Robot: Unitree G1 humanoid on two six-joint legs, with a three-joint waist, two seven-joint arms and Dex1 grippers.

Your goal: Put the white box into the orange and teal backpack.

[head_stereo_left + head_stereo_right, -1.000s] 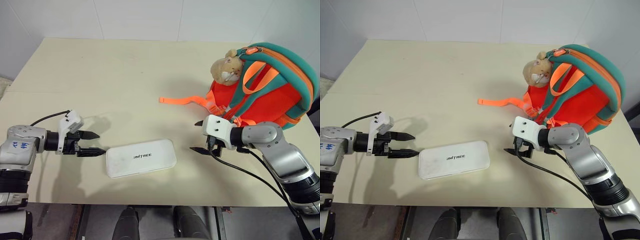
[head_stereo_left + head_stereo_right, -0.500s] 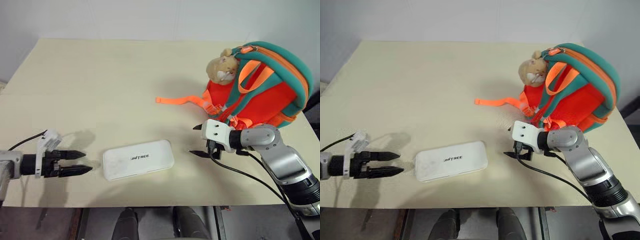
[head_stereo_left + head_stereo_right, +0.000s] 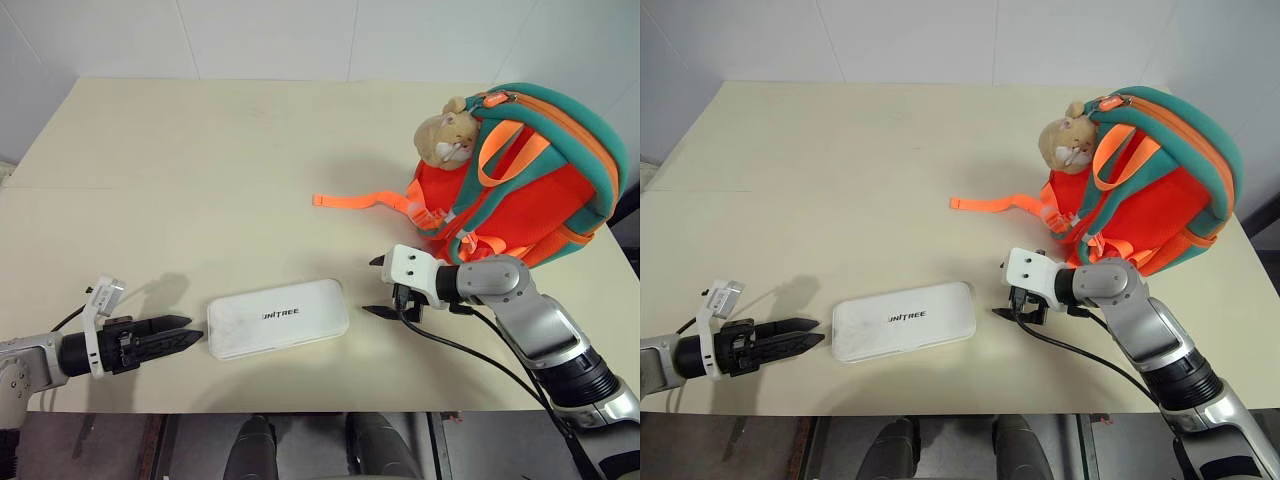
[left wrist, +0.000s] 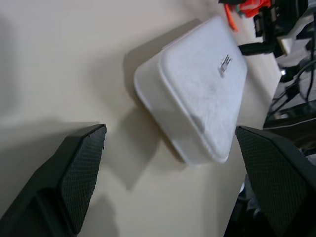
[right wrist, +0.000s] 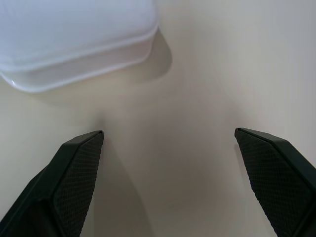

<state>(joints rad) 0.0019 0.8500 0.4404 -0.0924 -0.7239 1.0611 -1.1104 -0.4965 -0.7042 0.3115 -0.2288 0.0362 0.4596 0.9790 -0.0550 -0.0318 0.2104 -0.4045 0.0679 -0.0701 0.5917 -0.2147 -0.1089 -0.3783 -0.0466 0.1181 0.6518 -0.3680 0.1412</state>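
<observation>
1. The white box (image 3: 278,318) is lying flat on the cream bench (image 3: 200,180), near the front edge, with its dark "UNITREE" lettering facing up.
2. The left end effector (image 3: 182,333) is reaching in low over the bench from the left, its two black fingers pointing at the short left end of the white box; the tips are standing just beside that end and are not gripping it.
3. In the left wrist view, the left end effector's fingers (image 4: 79,173) are spread wide, with the white box lying ahead between their lines and apart from both.
4. The right end effector (image 3: 377,287) is hovering just off the right end of the white box, between the box and the orange and teal backpack (image 3: 520,180), and is holding nothing.
5. In the right wrist view, its fingers (image 5: 74,177) are also standing wide apart over bare bench, with a corner of the white box ahead of them.
6. The orange and teal backpack is sitting upright at the right side of the bench, well apart from the white box.
7. A tan plush bear (image 3: 446,138) is hanging at the backpack's top, and an orange strap (image 3: 362,202) is trailing leftward across the bench.
</observation>
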